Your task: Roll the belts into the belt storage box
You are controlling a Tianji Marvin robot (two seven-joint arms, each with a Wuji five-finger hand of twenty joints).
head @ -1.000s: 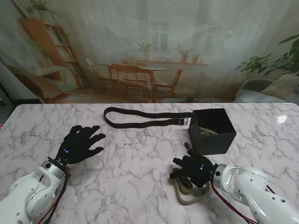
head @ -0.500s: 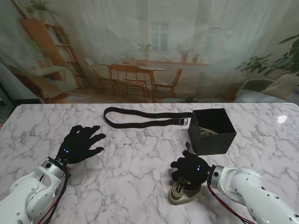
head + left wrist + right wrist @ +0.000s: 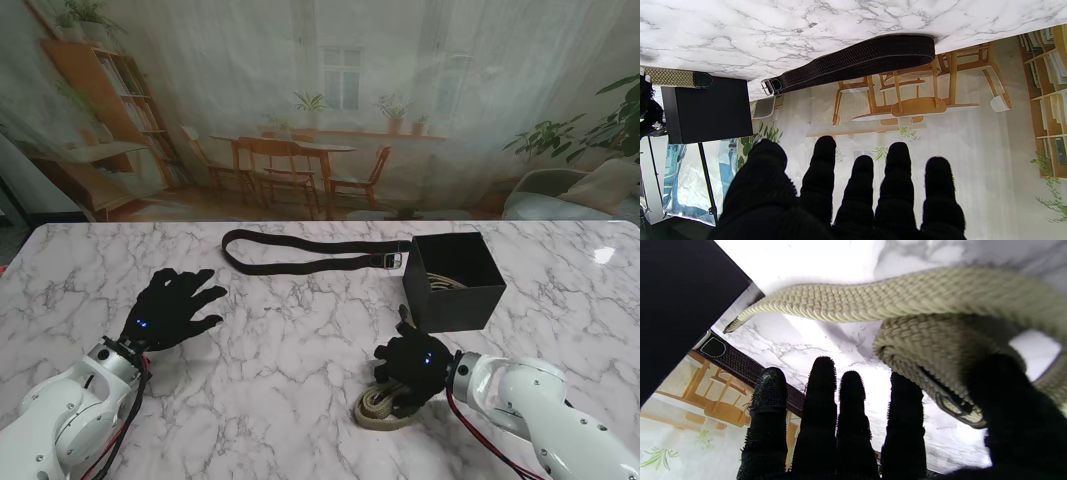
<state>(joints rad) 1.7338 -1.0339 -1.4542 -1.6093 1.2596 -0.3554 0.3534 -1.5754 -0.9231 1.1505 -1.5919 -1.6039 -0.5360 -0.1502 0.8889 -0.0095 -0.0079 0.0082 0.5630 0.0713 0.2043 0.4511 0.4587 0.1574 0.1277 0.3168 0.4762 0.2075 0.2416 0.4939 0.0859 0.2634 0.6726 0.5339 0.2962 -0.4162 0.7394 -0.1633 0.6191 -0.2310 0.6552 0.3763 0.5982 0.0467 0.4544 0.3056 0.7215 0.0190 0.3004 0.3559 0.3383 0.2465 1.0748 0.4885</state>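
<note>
The box (image 3: 452, 281) holds a tan coil. The right robot hand (image 3: 410, 362) grips a tan belt (image 3: 383, 408) near it; the left robot hand (image 3: 168, 308) is spread, empty. A black belt (image 3: 300, 252) lies farther off.

Seen from the stand, the widest free stretch of counter (image 3: 290, 350) runs through the middle, between the left robot hand (image 3: 172, 308) at 8 o'clock and the right robot hand (image 3: 410, 362) at 5 o'clock. At 12 o'clock the black belt (image 3: 300, 252) lies flat across the far side, a low strip. The black storage box (image 3: 452, 280) stands at 2 o'clock, its walls blocking any sideways pass; its mouth is open from above, though a tan coil already lies inside. The tan belt (image 3: 385, 408) loops on the counter at 5 o'clock, touching the right robot hand, just beside the box's near corner. The far right corner is bare.
</note>
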